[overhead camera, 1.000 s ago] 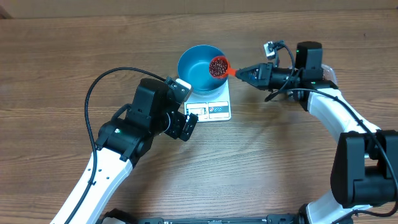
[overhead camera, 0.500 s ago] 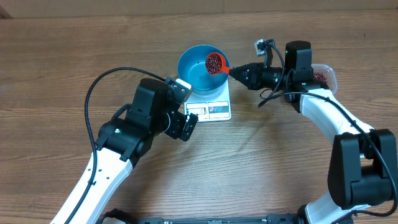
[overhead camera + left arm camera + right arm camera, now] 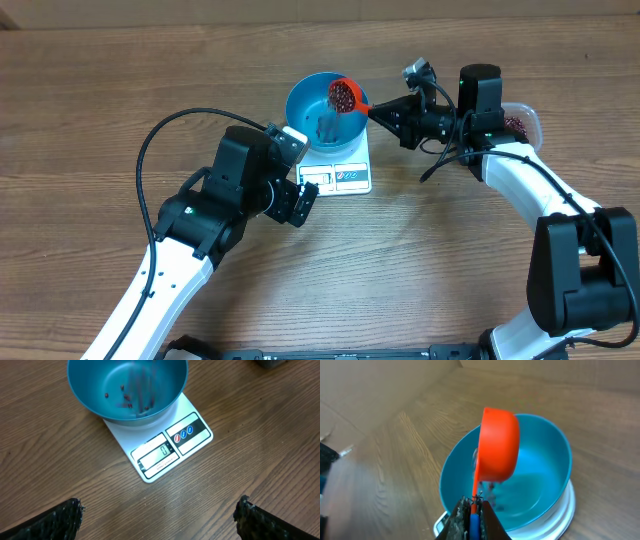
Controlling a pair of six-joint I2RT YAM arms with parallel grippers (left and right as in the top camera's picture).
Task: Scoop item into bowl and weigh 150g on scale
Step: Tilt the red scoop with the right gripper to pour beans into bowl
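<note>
Beans (image 3: 341,94) pour from the orange scoop (image 3: 499,442), level a second ago, now tipped, into the blue bowl (image 3: 300,106) on the scale (image 3: 352,177). Right gripper (image 3: 388,113) pinches its handle; left gripper (image 3: 160,522) hangs open, empty. Weighing has begun.

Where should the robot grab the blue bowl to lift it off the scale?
Probably pinch the blue bowl by its thin rim on the left side, coming from above, one finger inside and one outside. It is round, deep and upright on the scale, and the orange scoop in the right hand hangs over its right rim.
</note>
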